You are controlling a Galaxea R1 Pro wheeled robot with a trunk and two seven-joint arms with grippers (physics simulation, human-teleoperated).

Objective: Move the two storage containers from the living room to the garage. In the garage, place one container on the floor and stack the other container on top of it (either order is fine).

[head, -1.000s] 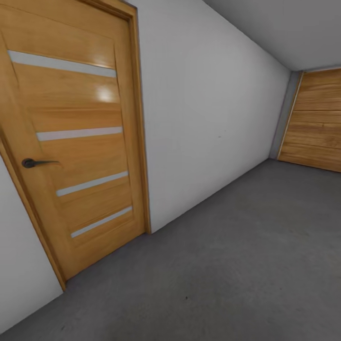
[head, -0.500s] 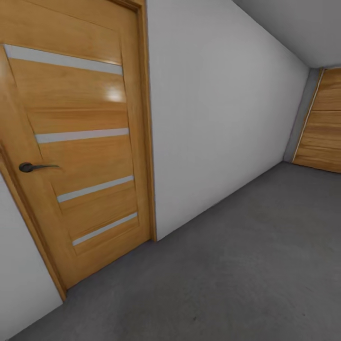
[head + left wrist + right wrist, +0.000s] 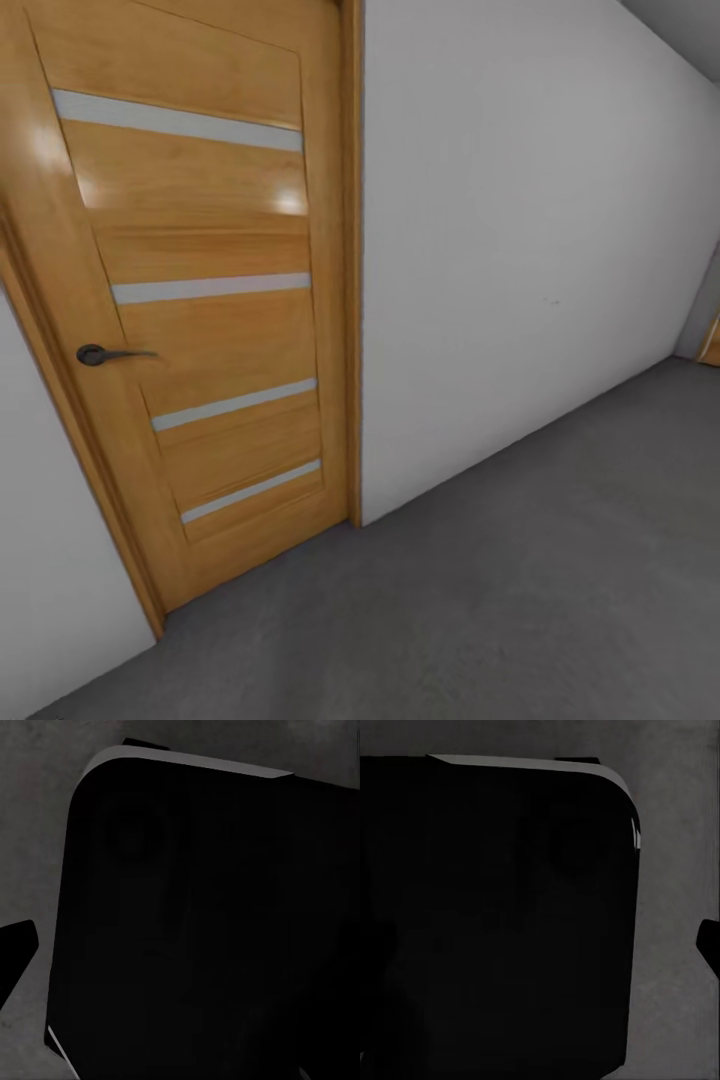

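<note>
At left a closed wooden door (image 3: pixel 200 300) with four pale strips and a dark lever handle (image 3: pixel 100 354); right of it a plain white wall (image 3: pixel 520 250); below, the grey concrete floor (image 3: pixel 500 600); each wrist view shows a dark rounded body (image 3: pixel 202 930) above that floor, so neither tool's state can be told.

Your head view is evenly lit and soft, with glare on the door (image 3: pixel 200 300); both wrist views are very dark.

Head faces door (image 3: pixel 200 300), wrists — floor (image 3: pixel 30 810)
</note>
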